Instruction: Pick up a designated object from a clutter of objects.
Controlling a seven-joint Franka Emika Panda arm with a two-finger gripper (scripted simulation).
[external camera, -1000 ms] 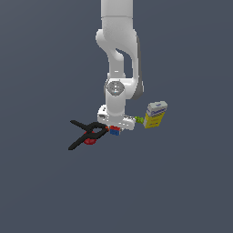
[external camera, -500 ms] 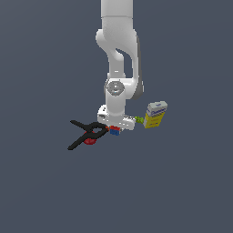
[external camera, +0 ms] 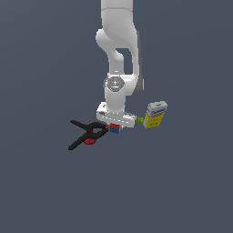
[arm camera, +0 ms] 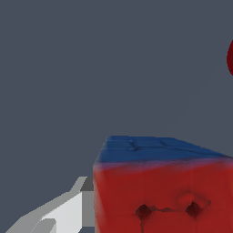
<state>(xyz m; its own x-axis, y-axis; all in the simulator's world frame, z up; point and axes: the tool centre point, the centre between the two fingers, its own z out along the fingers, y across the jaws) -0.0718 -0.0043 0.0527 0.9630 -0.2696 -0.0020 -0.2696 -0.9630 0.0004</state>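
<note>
The small red-and-blue cube (external camera: 114, 129) sits just under the white hand, between the black clamp and the yellow box. My gripper (external camera: 114, 127) is lowered onto it, and most of it shows just below the hand in the exterior view. In the wrist view the cube (arm camera: 159, 191) fills the near corner, with a blue face above a red face. One white finger (arm camera: 68, 210) lies against its side. The other finger is out of frame. The jaws look closed on the cube, which is just being lifted off the floor.
A black spring clamp (external camera: 88, 134) with a round red object by it lies just to the exterior view's left of the cube; a bit of the red object shows in the wrist view. A yellow-and-white box (external camera: 154, 114) stands to the right, with a tiny green piece (external camera: 139, 120) beside it.
</note>
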